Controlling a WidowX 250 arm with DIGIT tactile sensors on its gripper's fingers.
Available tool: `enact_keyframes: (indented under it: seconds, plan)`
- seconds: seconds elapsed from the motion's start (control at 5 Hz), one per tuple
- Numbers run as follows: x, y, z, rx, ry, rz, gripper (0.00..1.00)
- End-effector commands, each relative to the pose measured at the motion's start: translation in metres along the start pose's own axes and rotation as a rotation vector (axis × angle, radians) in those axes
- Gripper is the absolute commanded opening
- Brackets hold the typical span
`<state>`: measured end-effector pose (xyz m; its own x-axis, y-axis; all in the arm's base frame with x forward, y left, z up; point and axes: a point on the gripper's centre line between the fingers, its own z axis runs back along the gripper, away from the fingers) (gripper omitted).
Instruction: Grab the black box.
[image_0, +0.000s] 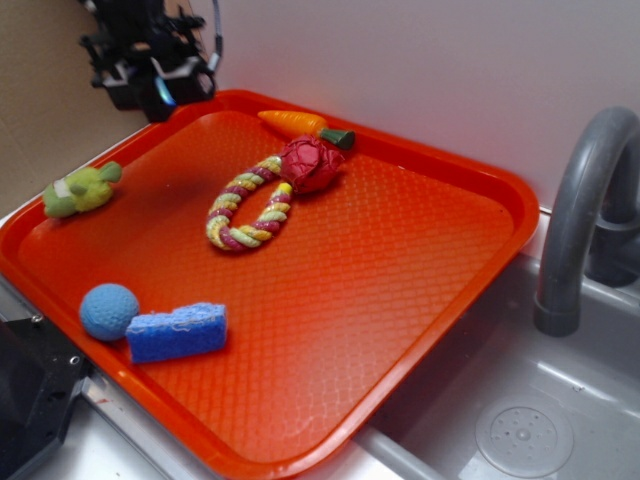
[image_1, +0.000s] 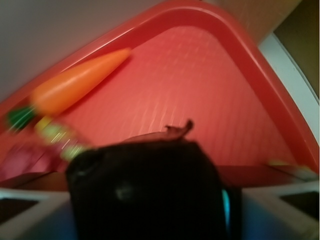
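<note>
The black box (image_1: 145, 192) fills the lower middle of the wrist view, a matte block with a small brown bit sticking up from its top, wedged between the pale fingers (image_1: 272, 212) of my gripper (image_1: 150, 205). In the exterior view the gripper (image_0: 160, 88) hangs raised over the far left corner of the orange tray (image_0: 420, 300). A dark lump that looks like the box (image_0: 157, 103) sits between its jaws. The wrist image is blurred.
On the tray lie an orange carrot (image_0: 292, 122), a rope ring (image_0: 245, 210) with a red ball (image_0: 312, 163), a green toy (image_0: 80, 190), a blue ball (image_0: 108, 310) and a blue sponge (image_0: 178, 332). A grey faucet (image_0: 580, 220) and sink (image_0: 520, 420) are at the right. A black metal part (image_0: 30, 390) is at the lower left.
</note>
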<state>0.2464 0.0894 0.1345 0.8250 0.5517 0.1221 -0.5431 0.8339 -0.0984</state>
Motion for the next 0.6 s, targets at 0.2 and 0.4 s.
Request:
enact_keyframes:
  seconds: [0.2,0.4]
  plan:
    - [-0.060,-0.041,0.160,-0.050,-0.001,-0.465,0.00]
    - [-0.058,-0.039,0.151,-0.030,-0.009,-0.455,0.00]
